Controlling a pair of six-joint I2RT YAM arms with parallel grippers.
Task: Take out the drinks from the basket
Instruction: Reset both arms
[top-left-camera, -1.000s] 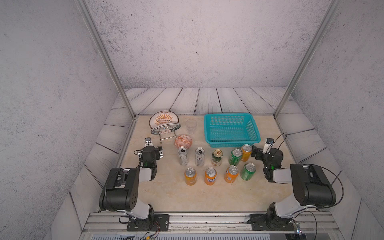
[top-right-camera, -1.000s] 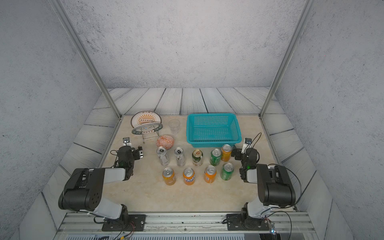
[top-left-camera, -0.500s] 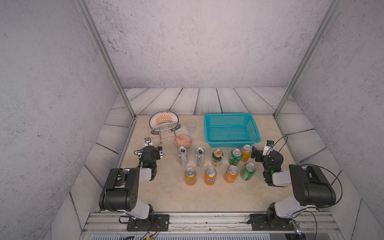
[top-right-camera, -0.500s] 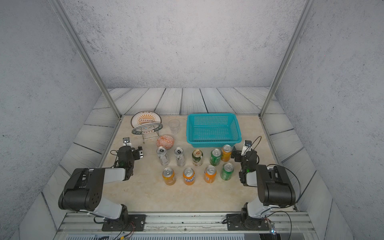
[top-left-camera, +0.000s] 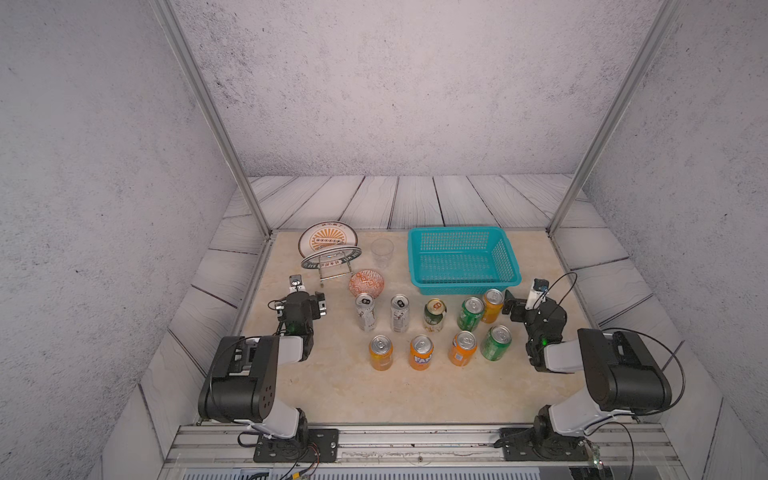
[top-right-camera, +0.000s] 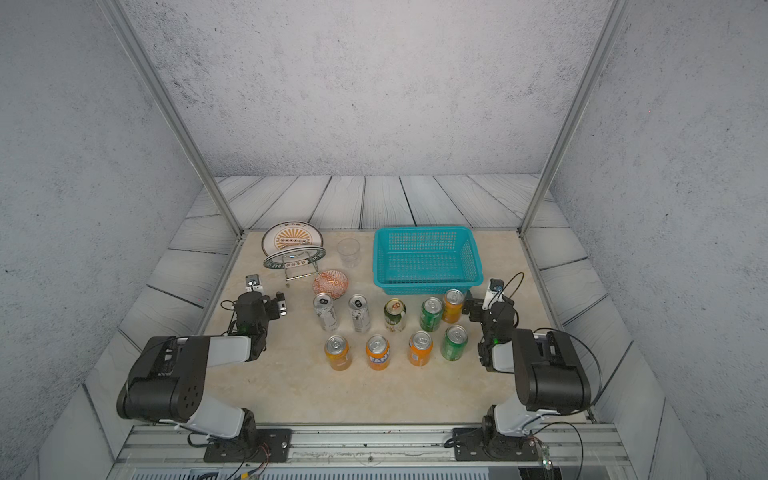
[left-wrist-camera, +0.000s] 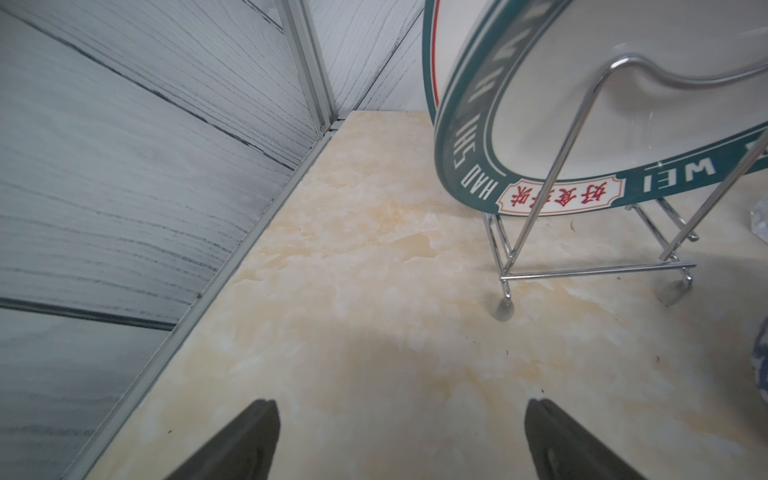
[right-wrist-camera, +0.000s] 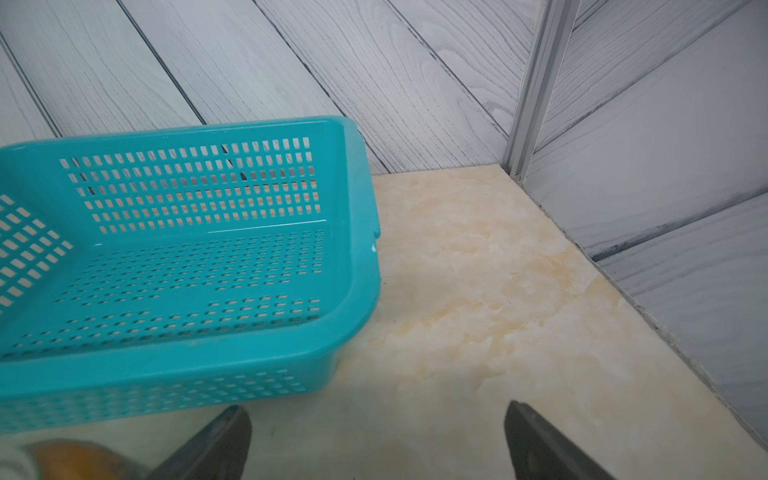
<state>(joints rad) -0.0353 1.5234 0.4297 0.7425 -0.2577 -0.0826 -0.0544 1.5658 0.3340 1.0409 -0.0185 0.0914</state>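
The right gripper (right-wrist-camera: 377, 407) sits low over the table (right-wrist-camera: 478, 291) with its jaws spread wide. Only bare tabletop shows between the two dark fingers (right-wrist-camera: 216, 449). Just ahead of the jaws, on their left-finger side, lies the near right corner of the teal basket (right-wrist-camera: 199, 361), resting flat on the table. Close beside that same finger stands an orange can (top-left-camera: 493, 306), the end of the back row; whether finger and can touch I cannot tell.

All nine cans (top-left-camera: 421, 352) stand upright on the table, outside the basket, in two rows between the two grippers. The back row stands just in front of the basket's near wall. From the right jaws outward it runs orange, green, green-and-cream, then two slim white ones. The front row holds a green can nearest the right arm and three orange ones.

The left gripper (left-wrist-camera: 401, 405) also has its jaws wide, over bare table near the left wall. Ahead of these jaws and off to their right stands a wire rack (left-wrist-camera: 598, 271) carrying a plate (left-wrist-camera: 469, 137) with a teal rim. The nearest white can (top-left-camera: 365, 312) stands to the right of these jaws, apart from them. A patterned bowl (top-left-camera: 366, 283) and a clear cup (top-left-camera: 382, 252) lie beyond that can, between rack and basket.
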